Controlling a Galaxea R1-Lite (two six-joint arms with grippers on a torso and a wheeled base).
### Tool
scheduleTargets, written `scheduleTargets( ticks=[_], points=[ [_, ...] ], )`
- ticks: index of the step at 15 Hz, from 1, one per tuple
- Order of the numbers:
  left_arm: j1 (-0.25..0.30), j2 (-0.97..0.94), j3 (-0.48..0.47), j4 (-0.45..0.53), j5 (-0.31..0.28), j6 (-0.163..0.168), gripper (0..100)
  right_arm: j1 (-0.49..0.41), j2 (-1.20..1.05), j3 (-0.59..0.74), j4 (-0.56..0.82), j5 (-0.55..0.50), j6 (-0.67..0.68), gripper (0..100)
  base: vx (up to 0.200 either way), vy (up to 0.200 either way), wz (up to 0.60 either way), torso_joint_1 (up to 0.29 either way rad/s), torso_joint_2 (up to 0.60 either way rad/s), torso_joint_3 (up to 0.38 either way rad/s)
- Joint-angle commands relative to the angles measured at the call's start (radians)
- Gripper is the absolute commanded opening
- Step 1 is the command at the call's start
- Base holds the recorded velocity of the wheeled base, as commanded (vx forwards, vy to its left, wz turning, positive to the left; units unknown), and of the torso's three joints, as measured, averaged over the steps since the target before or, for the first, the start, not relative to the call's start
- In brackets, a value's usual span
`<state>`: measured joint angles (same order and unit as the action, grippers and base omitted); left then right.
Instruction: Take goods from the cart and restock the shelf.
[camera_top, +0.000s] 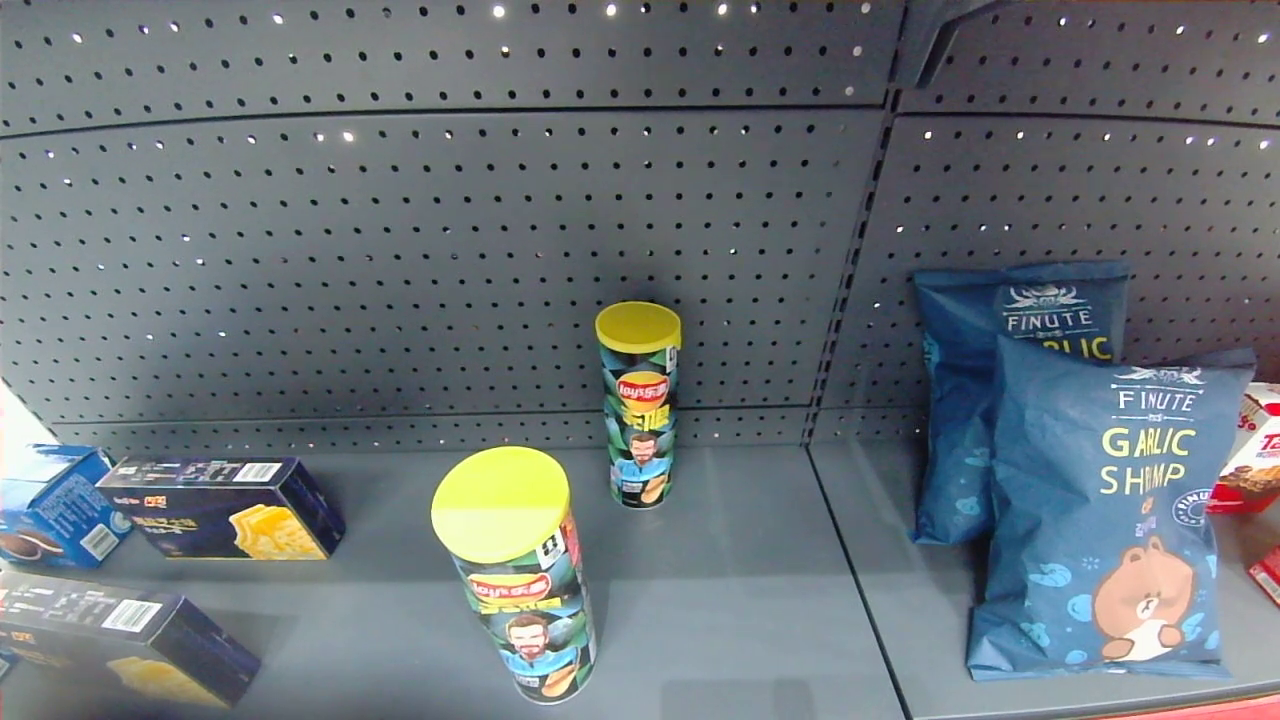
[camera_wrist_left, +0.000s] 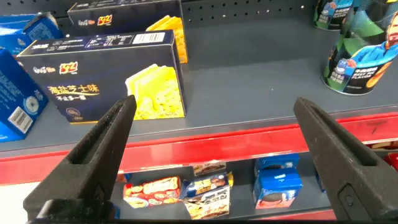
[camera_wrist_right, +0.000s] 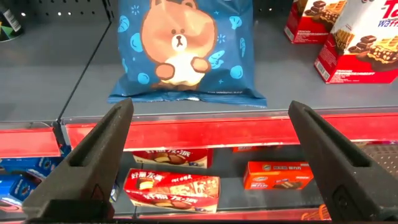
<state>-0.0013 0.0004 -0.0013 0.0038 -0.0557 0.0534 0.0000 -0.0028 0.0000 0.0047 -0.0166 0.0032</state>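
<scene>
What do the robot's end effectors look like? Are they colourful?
Not colourful. The left end effector and the right end effector look alike: each has two plain, dark grey, matte fingers, long and wedge-shaped, thick at the base and narrowing toward the tips.

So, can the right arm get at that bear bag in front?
Probably yes: the right gripper is open, facing the bear bag across the shelf's red edge, with nothing between them.

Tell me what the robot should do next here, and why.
Probably back away and turn to the cart for another item. The left gripper and right gripper are both open and empty in front of the shelf, which has bare space between the front can and the front snack bag.
</scene>
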Motion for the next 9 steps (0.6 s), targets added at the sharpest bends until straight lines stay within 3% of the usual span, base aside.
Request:
scheduleTargets(
  ticks=[1, 2, 3, 5, 6, 7, 8, 9],
  points=[
    [-0.005, 0.023, -0.062, 0.005, -0.032, 0.005, 100, 0.000, 0.003, 0.000, 0.000, 0.000, 0.000, 100, 0.000, 0.000, 0.00, 0.000, 0.00, 0.000],
    [-0.028, 0.112, -0.152, 0.019, -0.085, 0.013, 100, 0.000, 0.003, 0.000, 0.000, 0.001, 0.000, 100, 0.000, 0.000, 0.00, 0.000, 0.00, 0.000],
    [-0.042, 0.273, -0.250, 0.021, -0.141, 0.042, 100, 0.000, 0.003, 0.000, 0.000, 0.000, 0.000, 100, 0.000, 0.000, 0.00, 0.000, 0.00, 0.000],
    [-0.163, 0.398, -0.344, 0.015, -0.167, 0.144, 100, 0.000, 0.003, 0.000, 0.000, 0.001, 0.000, 100, 0.000, 0.000, 0.00, 0.000, 0.00, 0.000],
    [-0.226, 0.503, -0.416, 0.018, -0.167, 0.241, 100, 0.000, 0.003, 0.000, 0.000, 0.000, 0.000, 100, 0.000, 0.000, 0.00, 0.000, 0.00, 0.000],
    [-0.232, 0.553, -0.447, 0.016, -0.170, 0.266, 100, 0.000, 0.003, 0.000, 0.000, 0.000, 0.000, 100, 0.000, 0.000, 0.00, 0.000, 0.00, 0.000],
    [-0.253, 0.725, -0.510, 0.001, -0.176, 0.287, 100, 0.000, 0.003, 0.000, 0.000, 0.001, 0.000, 100, 0.000, 0.000, 0.00, 0.000, 0.00, 0.000],
    [-0.252, 0.823, -0.537, -0.048, -0.196, 0.278, 100, 0.000, 0.003, 0.000, 0.000, 0.000, 0.000, 100, 0.000, 0.000, 0.00, 0.000, 0.00, 0.000]
  ],
)
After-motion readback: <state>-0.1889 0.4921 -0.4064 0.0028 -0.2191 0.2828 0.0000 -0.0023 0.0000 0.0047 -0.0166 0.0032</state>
